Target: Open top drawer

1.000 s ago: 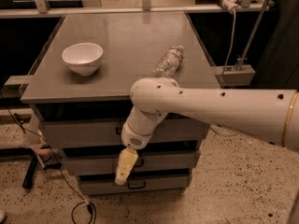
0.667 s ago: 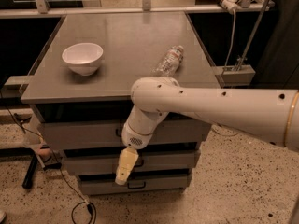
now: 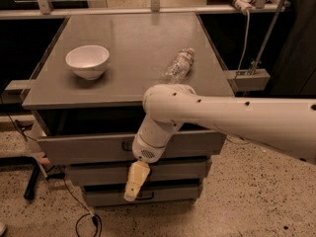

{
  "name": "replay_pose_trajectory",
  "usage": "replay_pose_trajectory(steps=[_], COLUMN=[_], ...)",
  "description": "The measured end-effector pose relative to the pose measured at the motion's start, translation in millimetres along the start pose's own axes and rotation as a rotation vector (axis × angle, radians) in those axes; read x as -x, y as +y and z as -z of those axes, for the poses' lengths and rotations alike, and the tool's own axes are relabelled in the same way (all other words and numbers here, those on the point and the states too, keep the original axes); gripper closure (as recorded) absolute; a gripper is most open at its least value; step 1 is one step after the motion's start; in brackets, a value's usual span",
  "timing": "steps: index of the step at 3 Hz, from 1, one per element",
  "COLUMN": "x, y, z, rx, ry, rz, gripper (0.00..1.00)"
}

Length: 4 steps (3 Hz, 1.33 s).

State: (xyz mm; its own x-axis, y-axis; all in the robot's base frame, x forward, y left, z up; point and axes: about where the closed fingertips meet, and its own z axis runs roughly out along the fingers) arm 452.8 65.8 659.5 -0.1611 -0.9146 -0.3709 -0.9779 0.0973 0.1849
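top drawer (image 3: 197, 143) just under tabletop (image 3: 133, 58), front looks slightly fwd, handle (image 3: 126, 145) mostly behind arm (image 3: 222, 117); gripper (image 3: 135, 180) hangs lower, in front of 2 lower drawers (image 3: 182, 169), claw state can't tell, nothing visibly held; already pulling top drawer out, needs to keep pulling

Top drawer (image 3: 84, 149) grey. Gripper (image 3: 131, 194) cream-yellow, hanging in front of the lower drawers (image 3: 182, 171), which are also grey. Arm (image 3: 237, 116) white with small dark dots. Bowl (image 3: 88, 60) white. Bottle (image 3: 178, 65) clear, pale label. Tabletop (image 3: 133, 38) grey. Floor (image 3: 256, 201) beige, black-speckled.
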Motion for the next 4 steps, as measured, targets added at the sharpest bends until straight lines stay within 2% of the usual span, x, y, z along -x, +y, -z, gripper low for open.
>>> replay_pose_trajectory(steps=[1, 2, 4], x=[-15.1, -19.1, -15.7], y=[18.2, 28.0, 25.7], z=[9.5, 13.5, 12.4], rx=[-0.016, -0.018, -0.011], ry=[0.004, 0.007, 0.004], rz=[-0.039, -0.059, -0.065], gripper=[0.0, 0.0, 0.0])
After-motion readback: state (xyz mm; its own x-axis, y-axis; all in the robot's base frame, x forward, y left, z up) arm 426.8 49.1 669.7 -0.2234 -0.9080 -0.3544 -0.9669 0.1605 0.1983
